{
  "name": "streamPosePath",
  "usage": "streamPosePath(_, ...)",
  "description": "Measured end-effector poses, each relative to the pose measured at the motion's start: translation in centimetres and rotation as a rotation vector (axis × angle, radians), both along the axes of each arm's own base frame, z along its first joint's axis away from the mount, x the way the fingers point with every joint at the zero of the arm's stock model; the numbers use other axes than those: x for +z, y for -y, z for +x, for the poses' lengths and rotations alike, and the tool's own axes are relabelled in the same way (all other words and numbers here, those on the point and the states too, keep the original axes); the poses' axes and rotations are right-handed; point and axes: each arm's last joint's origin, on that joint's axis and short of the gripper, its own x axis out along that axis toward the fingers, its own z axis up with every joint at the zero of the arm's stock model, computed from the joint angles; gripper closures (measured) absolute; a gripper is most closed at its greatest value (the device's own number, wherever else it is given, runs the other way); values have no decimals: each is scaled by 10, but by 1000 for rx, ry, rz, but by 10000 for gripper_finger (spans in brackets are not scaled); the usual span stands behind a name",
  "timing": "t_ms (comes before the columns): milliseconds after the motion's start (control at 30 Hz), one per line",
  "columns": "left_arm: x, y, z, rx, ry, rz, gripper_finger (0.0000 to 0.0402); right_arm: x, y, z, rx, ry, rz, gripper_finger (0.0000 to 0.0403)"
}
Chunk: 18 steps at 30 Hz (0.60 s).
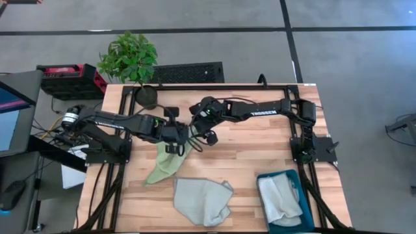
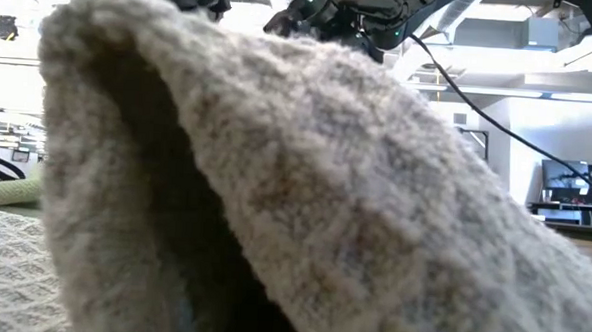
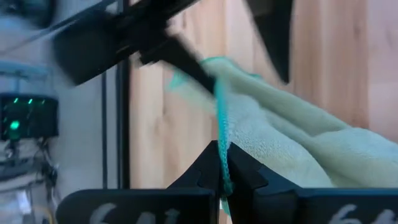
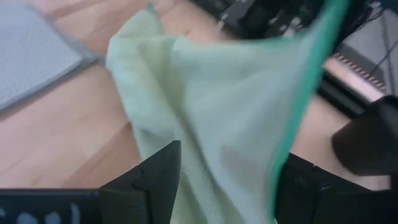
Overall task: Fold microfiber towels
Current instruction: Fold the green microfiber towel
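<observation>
1. High view: I have both arms meeting over the middle of the table (image 1: 240, 156). The left gripper (image 1: 176, 147) and right gripper (image 1: 203, 134) sit close together above the light green towel (image 1: 162, 168), which hangs from them and trails down onto the wood. A grey-blue towel (image 1: 203, 200) lies crumpled near the front edge, and another pale towel (image 1: 281, 198) sits in the teal bin (image 1: 305, 208) at front right.

2. Low view: a grey towel (image 2: 304, 206) right against the lens blocks nearly everything; only the arms show above it.

3. Left wrist view: my left fingers (image 3: 208, 171) are pressed together on the green towel's (image 3: 298, 143) teal hemmed edge (image 3: 221, 118), pinching it.

4. Right wrist view: the right fingers (image 4: 158, 171) stand apart with the green cloth (image 4: 217, 118) draped between them, not clamped as far as I can see.

5. Handling judgement: this cloth is light, limp and slightly grippy, so it sags wherever unsupported. I would take hold at the hemmed corners, where the stitched edge gives the fingers something firm, and keep the edge taut between both grippers.
</observation>
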Motion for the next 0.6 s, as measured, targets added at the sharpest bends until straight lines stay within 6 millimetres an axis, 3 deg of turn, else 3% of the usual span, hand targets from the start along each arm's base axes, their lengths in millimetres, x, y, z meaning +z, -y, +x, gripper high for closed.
streamPosePath(600, 55, -3, -13, 91, 26, 34, 401, -12, 1, -10, -62, -171, -31, 171)
